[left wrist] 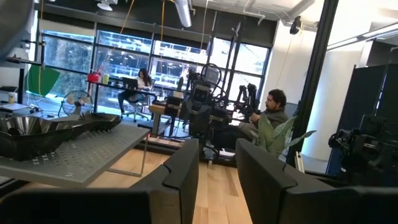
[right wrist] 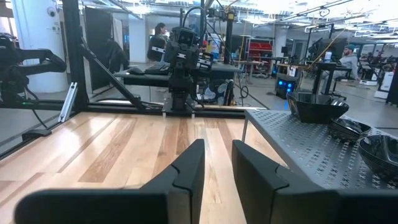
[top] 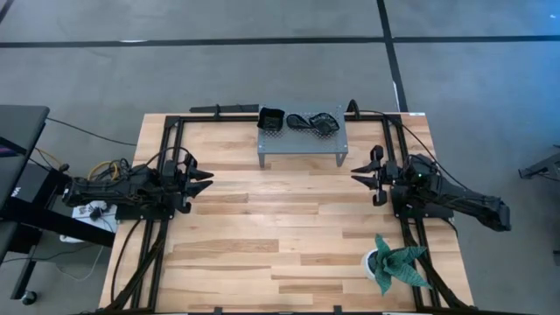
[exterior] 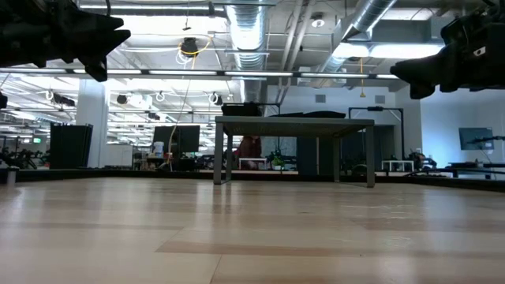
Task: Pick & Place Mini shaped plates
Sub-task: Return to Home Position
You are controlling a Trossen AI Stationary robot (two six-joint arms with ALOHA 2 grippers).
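Observation:
Three glossy black mini plates sit on the grey perforated shelf (top: pixel 302 144) near the table's far edge: a square one (top: pixel 271 118) and two leaf-like ones (top: pixel 301 121) (top: pixel 325 123). In the right wrist view they show as the square plate (right wrist: pixel 320 106) and the two others (right wrist: pixel 351 127) (right wrist: pixel 380 149). The left wrist view shows a plate (left wrist: pixel 50 127) on the shelf. My left gripper (top: pixel 207 179) (left wrist: pixel 217 171) hovers open over the table's left side. My right gripper (top: pixel 356 173) (right wrist: pixel 217 165) hovers open over the right side. Both point at the table's middle, raised off the wood.
A green spiky plant in a white pot (top: pixel 395 262) stands near the table's near right corner. The shelf stands on legs (exterior: pixel 293 150), with a gap beneath it. Bare wood (top: pixel 280 227) lies between the arms. People sit in the room beyond the table.

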